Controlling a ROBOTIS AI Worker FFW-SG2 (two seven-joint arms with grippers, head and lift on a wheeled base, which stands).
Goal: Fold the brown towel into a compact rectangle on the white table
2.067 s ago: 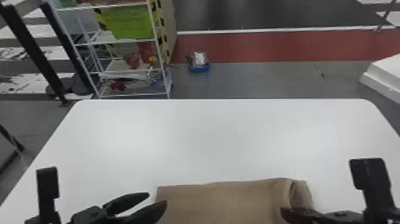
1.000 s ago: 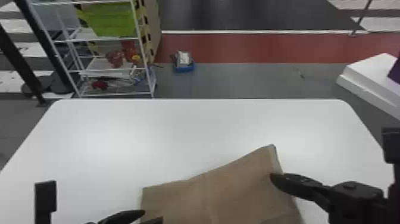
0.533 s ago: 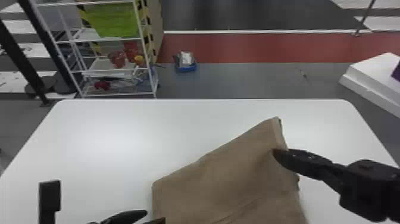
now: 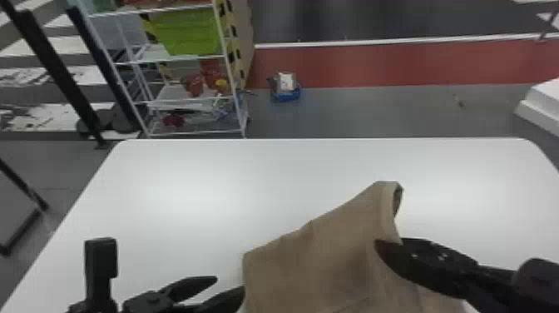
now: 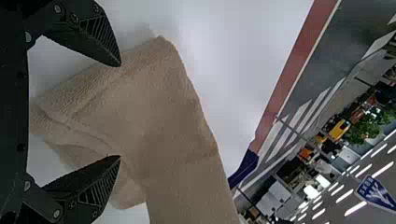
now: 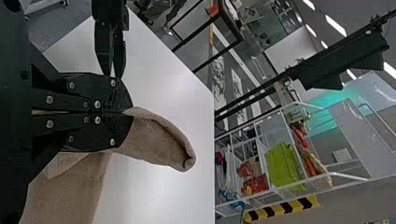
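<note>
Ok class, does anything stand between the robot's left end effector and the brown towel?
Nothing visible does: in the left wrist view, the brown towel shows directly beyond the parted fingers of the left end effector. The right end effector holds the towel farther to the right, outside that gap.

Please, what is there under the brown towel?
The white table shows around the brown towel, one part of which the right gripper pinches. Whatever lies beneath the towel is covered and cannot be seen.

Tapered black fingers (image 5: 77,184), ridged faces (image 5: 99,31), silver screws (image 6: 50,123).
</note>
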